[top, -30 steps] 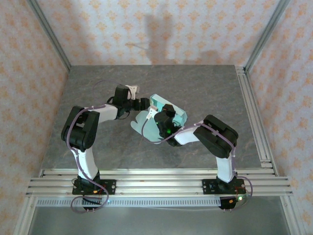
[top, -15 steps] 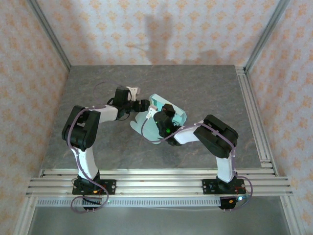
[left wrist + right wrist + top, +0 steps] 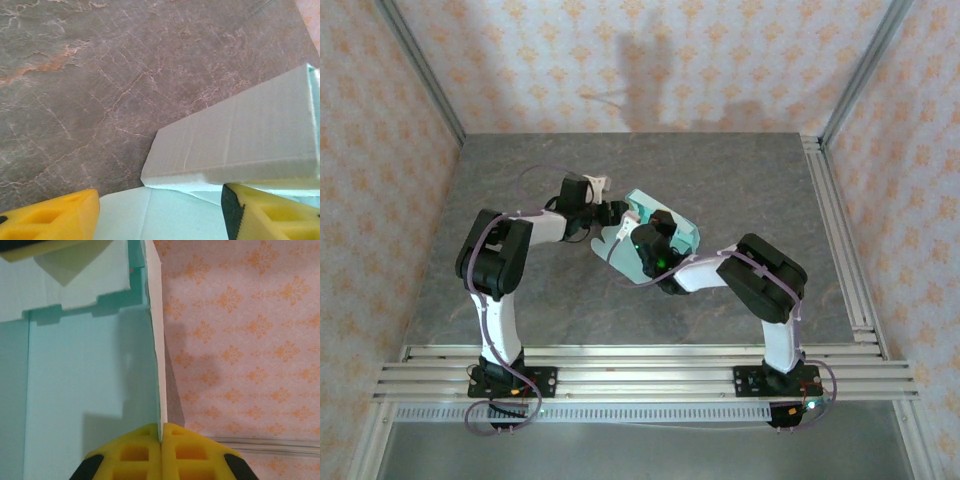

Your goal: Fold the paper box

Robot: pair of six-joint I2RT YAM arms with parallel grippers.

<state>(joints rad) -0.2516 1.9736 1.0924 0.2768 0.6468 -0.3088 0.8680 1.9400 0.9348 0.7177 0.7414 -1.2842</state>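
The paper box (image 3: 684,233), pale mint-green card, lies partly folded at the middle of the table. In the right wrist view one of its walls (image 3: 154,340) stands on edge, and my right gripper (image 3: 161,436) is shut on that wall's rim. In the top view the right gripper (image 3: 644,243) sits over the box. My left gripper (image 3: 611,214) reaches in from the left. In its wrist view the left gripper (image 3: 160,220) is open, its yellow fingers (image 3: 55,217) straddling a flat mint flap (image 3: 165,212), below a raised pale panel (image 3: 240,145).
The grey marbled table top (image 3: 740,175) extends around the box on all sides. Patterned walls close in the back and sides. Aluminium rails run along the near edge (image 3: 640,365) and the right side (image 3: 840,230).
My left gripper has moved a little right toward the box and its jaws have narrowed somewhat. The right gripper has kept its hold, shifting slightly left with the box.
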